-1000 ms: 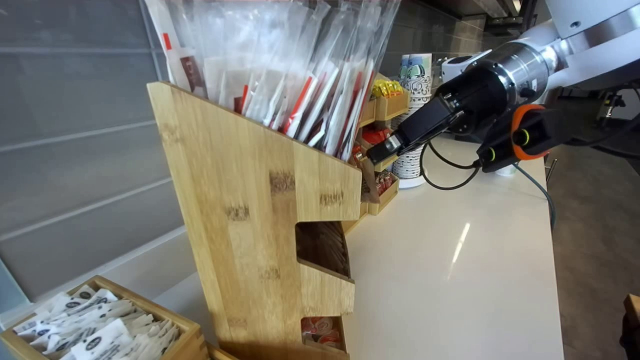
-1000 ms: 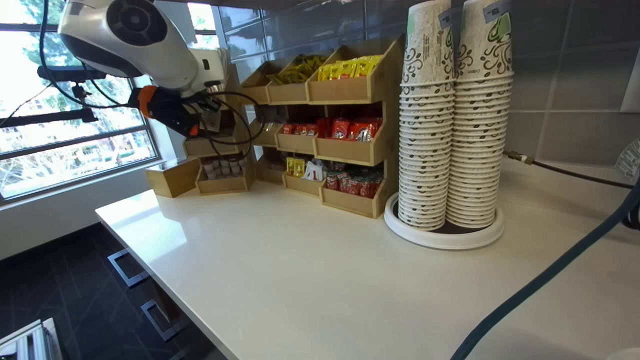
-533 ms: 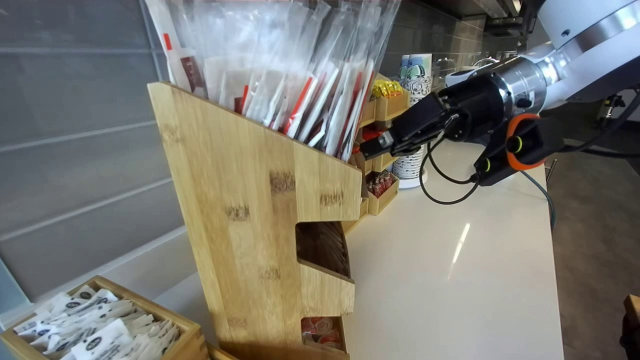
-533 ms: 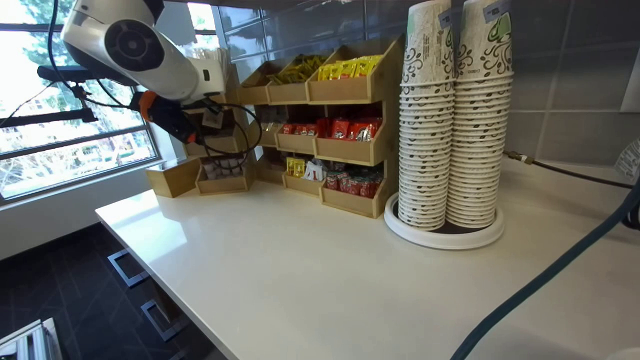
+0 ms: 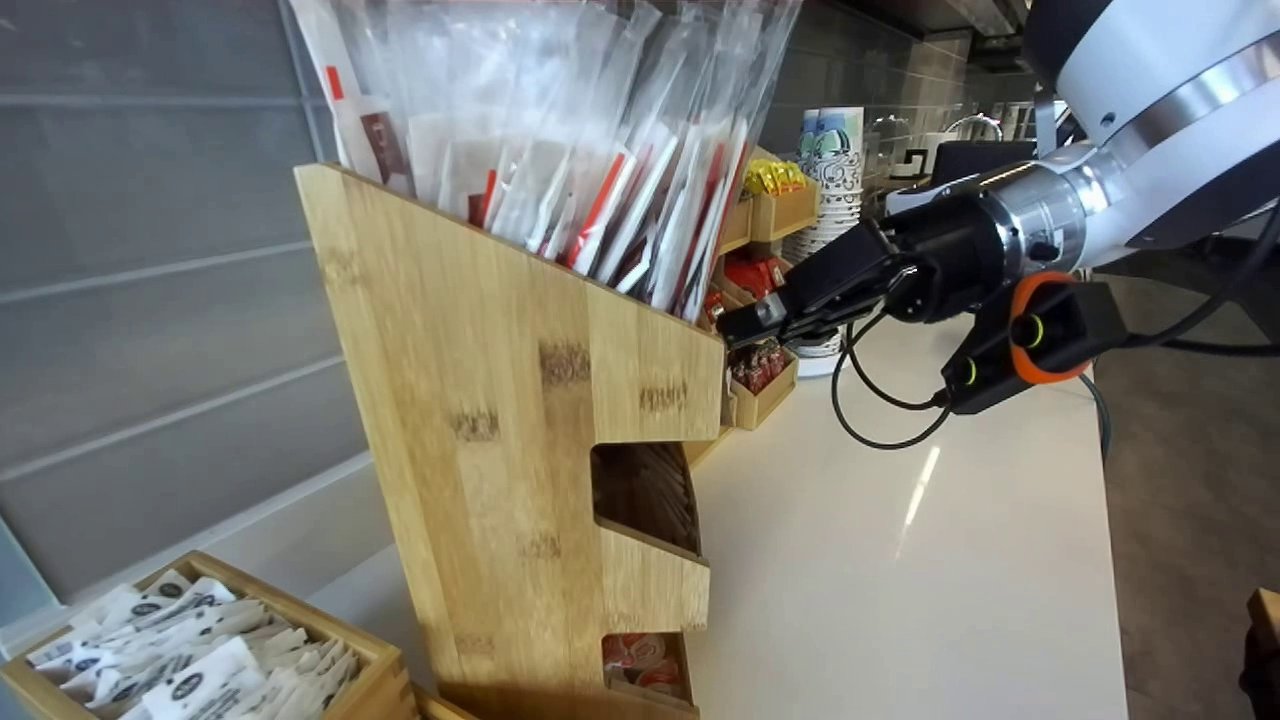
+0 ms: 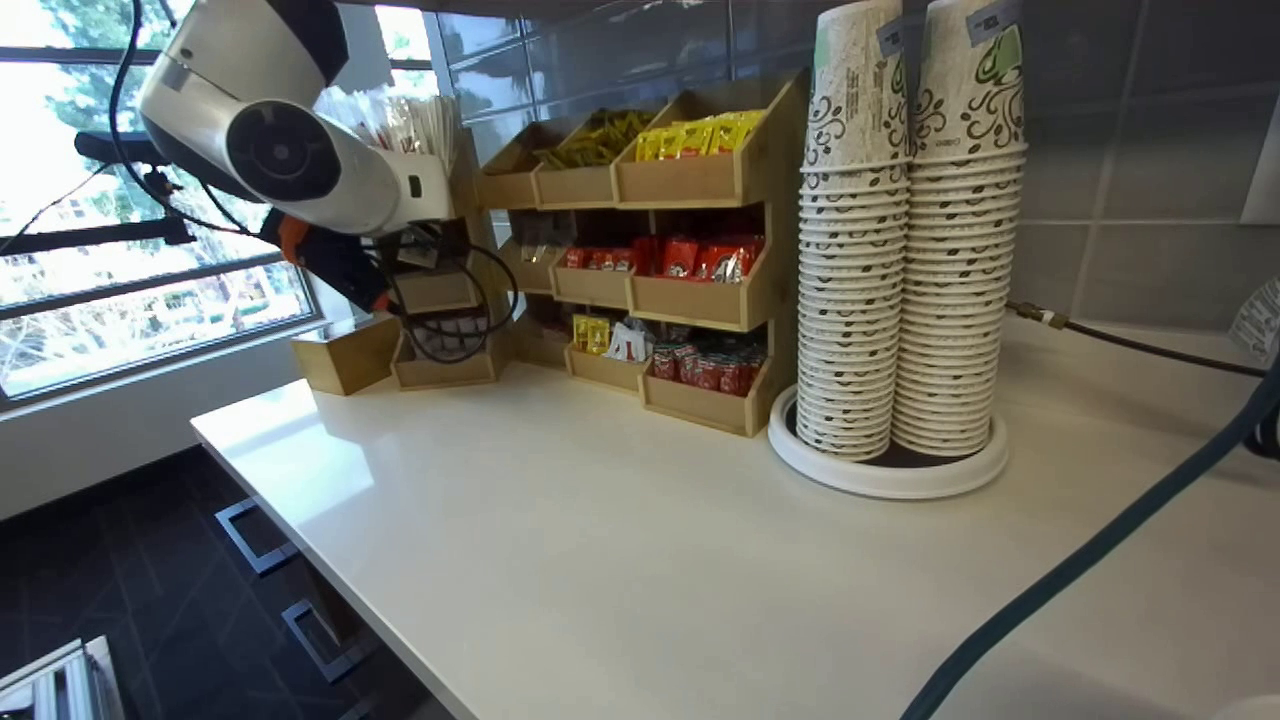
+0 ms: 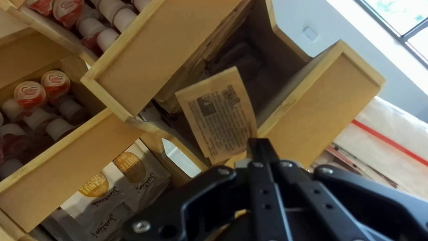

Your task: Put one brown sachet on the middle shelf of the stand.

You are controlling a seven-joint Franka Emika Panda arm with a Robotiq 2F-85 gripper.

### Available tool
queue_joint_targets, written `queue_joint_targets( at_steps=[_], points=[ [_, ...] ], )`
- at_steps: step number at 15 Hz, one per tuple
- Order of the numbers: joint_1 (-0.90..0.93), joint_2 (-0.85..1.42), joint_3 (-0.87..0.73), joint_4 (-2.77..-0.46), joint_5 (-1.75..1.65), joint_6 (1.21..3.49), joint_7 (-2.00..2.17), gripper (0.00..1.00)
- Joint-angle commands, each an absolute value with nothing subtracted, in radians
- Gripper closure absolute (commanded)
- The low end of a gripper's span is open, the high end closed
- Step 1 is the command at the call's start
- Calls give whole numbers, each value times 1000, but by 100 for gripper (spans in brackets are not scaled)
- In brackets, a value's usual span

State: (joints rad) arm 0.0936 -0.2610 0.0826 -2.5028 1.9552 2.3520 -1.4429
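Note:
The stand [image 5: 500,450] is tall light bamboo with wrapped straws on top. It also shows in an exterior view [image 6: 445,372], partly behind the arm. Its middle shelf [image 5: 645,500] is a dark recess; in the wrist view its front panel [image 7: 167,50] shows, with several brown packets inside. My gripper [image 5: 735,330] is at the stand's front, above the middle opening. In the wrist view the gripper [image 7: 261,142] has its fingertips together on a corner of the brown sachet [image 7: 220,117]. The sachet lies tilted across the middle shelf's opening and is hidden in one exterior view.
The upper tier's front panel [image 7: 321,107] is close beside the fingertips. The lower tier holds creamer cups [image 7: 30,95]. A neighbouring organiser [image 6: 690,300] holds red and yellow packets. Paper cups [image 6: 850,300] stand beyond it. A low box of white sachets [image 5: 375,655] stands beside the stand.
My gripper has moved slightly toward the stand and then lower. The brown sachet, seen hanging below the fingertips a second ago, is now hidden behind the stand in one exterior view.

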Motion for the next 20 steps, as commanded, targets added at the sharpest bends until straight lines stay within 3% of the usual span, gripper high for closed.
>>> queue_joint_targets(
  at_steps=[1, 20],
  points=[
    [63, -244, 98, -2513, 2038, 2297, -1529, 100],
    [38, -148, 86, -2504, 2167, 2183, -1731, 100]
  ],
)
